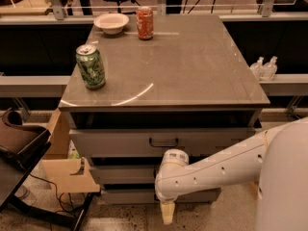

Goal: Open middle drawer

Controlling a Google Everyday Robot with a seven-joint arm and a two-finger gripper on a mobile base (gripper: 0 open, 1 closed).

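Middle drawer (122, 173) just above gripper (167, 212)

Warm, dimmish indoor light, mostly from overhead. It lands on the cabinet top (192, 66): a curved glare streak near the front left, w/ a paler sheen toward the far edge. Deep shadow sits under the top's overhang and btwn the drawer fronts, incl. just above the middle drawer (120, 173). Bkgd just behind the cabinet goes nearly black. The white arm (226, 165) at near right reads bright, almost washed out; the gripper (167, 213), low by the floor at front centre, is dimmer.
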